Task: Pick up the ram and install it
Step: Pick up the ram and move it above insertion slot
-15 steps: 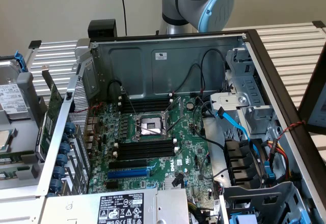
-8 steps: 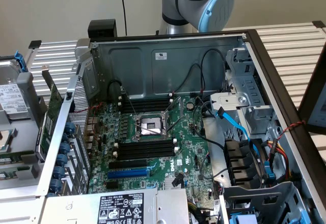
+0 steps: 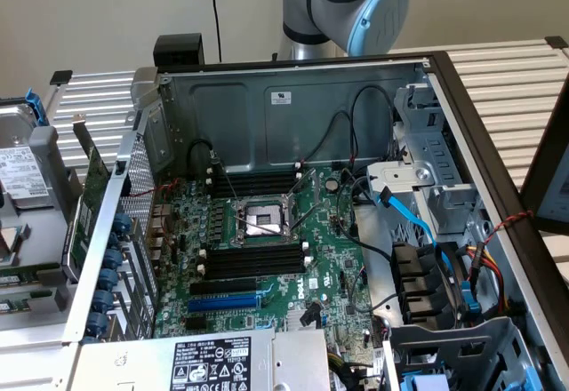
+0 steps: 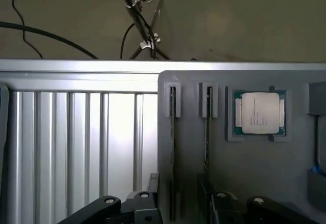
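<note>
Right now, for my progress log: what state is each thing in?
Fingers: open, empty.
Rams: both on edge in tray.
CPU: flat in tray.
Case: open.
Memory slots: empty.

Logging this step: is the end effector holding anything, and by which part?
Nothing is held. The end effector stands open near the ram, which sits on edge in a grey holder.

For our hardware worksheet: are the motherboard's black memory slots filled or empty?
Empty: the memory slots show bare black channels, no stick seated.
</note>
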Robot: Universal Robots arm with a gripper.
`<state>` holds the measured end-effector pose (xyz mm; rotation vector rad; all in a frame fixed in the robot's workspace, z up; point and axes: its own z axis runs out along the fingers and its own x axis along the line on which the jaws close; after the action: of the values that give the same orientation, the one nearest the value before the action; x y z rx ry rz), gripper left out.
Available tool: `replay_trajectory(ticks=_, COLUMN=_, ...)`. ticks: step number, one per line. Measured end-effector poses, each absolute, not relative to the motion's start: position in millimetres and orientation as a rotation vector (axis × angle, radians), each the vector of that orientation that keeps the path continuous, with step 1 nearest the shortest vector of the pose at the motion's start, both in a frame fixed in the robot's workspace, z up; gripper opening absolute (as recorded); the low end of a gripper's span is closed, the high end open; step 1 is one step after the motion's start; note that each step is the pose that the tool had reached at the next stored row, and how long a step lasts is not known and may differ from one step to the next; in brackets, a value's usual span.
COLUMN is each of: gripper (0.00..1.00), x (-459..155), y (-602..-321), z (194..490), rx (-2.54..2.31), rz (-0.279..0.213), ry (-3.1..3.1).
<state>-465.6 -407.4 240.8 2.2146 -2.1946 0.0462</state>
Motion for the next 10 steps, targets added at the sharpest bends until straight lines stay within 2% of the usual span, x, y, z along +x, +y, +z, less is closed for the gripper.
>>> replay_trajectory(ticks=10, gripper=0.42, x=-457.9, y=-411.8, z=222.5, rx=2.245, rz=0.047, ry=-2.164)
